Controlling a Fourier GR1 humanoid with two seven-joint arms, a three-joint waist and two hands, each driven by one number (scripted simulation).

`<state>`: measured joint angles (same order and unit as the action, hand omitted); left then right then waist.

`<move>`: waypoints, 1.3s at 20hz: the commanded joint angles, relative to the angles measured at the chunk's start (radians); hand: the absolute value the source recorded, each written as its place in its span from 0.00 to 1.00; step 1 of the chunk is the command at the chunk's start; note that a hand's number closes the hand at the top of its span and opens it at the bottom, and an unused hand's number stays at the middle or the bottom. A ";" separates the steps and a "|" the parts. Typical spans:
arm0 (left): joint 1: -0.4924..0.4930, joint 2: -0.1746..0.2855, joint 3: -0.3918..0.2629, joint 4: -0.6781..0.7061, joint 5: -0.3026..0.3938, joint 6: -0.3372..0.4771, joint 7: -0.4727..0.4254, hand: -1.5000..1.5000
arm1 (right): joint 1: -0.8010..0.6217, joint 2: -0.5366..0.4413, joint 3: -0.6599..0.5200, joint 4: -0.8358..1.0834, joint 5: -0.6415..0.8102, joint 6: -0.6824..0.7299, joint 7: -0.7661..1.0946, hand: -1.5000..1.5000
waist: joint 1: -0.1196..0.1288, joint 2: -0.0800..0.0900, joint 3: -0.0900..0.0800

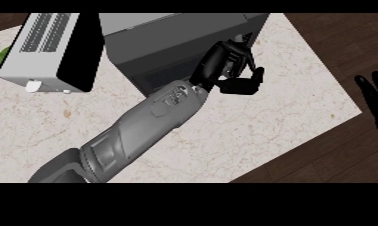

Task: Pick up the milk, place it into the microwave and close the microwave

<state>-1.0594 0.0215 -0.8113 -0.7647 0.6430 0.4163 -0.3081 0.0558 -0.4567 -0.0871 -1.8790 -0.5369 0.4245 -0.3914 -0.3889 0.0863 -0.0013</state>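
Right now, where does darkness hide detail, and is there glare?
Head view: the black left robot hand partly merges with the dark grey microwave behind it, so I cannot tell whether it holds anything; the pale marble counter is evenly lit, without glare.

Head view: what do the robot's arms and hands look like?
The left forearm is a rounded grey shell with small dark markings near the wrist. The left hand is black. The right hand, at the right edge, is black too; its forearm does not show.
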 commanded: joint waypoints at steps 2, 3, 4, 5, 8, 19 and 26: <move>-0.083 -0.020 0.012 0.039 0.029 0.011 -0.002 1.00 | -0.021 -0.026 -0.015 0.000 -0.027 0.006 0.026 0.00 | -0.035 0.009 0.002; -0.087 -0.020 0.019 0.041 0.039 0.019 -0.003 1.00 | -0.026 -0.032 -0.016 -0.009 -0.033 0.007 0.033 0.00 | -0.038 0.005 0.001; -0.075 -0.020 0.009 0.043 0.043 0.021 -0.011 1.00 | -0.029 -0.030 -0.014 -0.005 -0.034 0.006 0.034 0.00 | -0.043 0.011 0.003; -0.080 -0.020 0.021 0.048 0.050 0.026 -0.016 1.00 | -0.030 -0.038 -0.019 -0.014 -0.043 0.009 0.040 0.00 | -0.049 0.008 0.002; -0.077 -0.020 0.022 0.049 0.069 0.039 -0.029 1.00 | -0.044 -0.059 -0.034 -0.014 -0.049 0.013 0.050 0.00 | -0.056 0.009 0.003; -0.067 -0.019 0.003 0.037 0.104 0.101 -0.070 1.00 | -0.083 -0.125 -0.075 -0.002 -0.077 0.020 0.098 0.00 | -0.077 0.013 0.004; -0.066 -0.019 -0.011 0.030 0.120 0.124 -0.088 1.00 | -0.114 -0.132 -0.087 0.013 -0.125 0.024 0.108 0.00 | -0.079 0.020 0.007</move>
<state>-1.0392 0.0515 -0.8020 -0.7881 0.7759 0.5631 -0.4078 -0.0440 -0.5823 -0.1692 -1.8727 -0.6422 0.4445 -0.2899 -0.4492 0.0906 0.0007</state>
